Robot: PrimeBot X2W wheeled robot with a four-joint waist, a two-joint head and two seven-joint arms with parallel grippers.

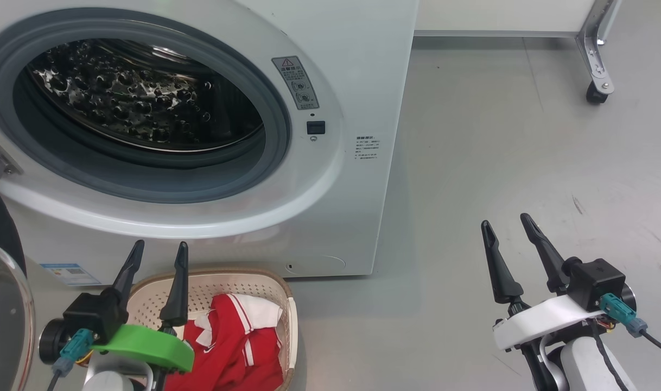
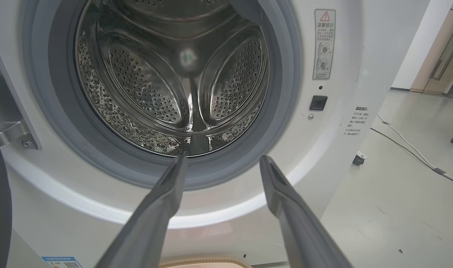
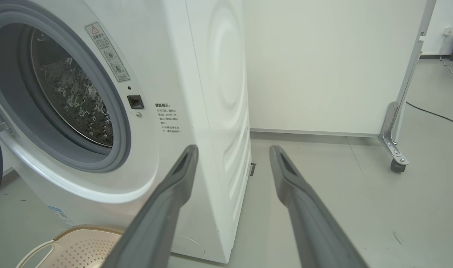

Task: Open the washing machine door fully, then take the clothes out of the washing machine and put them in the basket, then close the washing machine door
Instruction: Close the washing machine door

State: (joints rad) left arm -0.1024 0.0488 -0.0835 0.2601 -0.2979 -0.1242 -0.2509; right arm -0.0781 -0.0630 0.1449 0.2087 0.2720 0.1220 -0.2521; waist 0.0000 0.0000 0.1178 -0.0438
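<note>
The white washing machine (image 1: 357,81) stands with its steel drum (image 2: 174,82) bare and its door (image 1: 2,304) swung open at the far left, black rim and glass partly in view. On the floor before it, the cream basket (image 1: 227,282) holds the red clothes (image 1: 233,347) with white trim. My left gripper (image 1: 159,250) hangs open just above the basket's near-left side, holding nothing. In the left wrist view its fingers (image 2: 167,193) point at the drum opening. My right gripper (image 1: 507,222) is open over bare floor, to the right of the machine (image 3: 211,93).
A white panel on a castor leg (image 1: 596,81) stands at the back right. A cable (image 2: 408,149) runs along the floor right of the machine. The basket's rim (image 3: 89,229) sits close against the machine's front.
</note>
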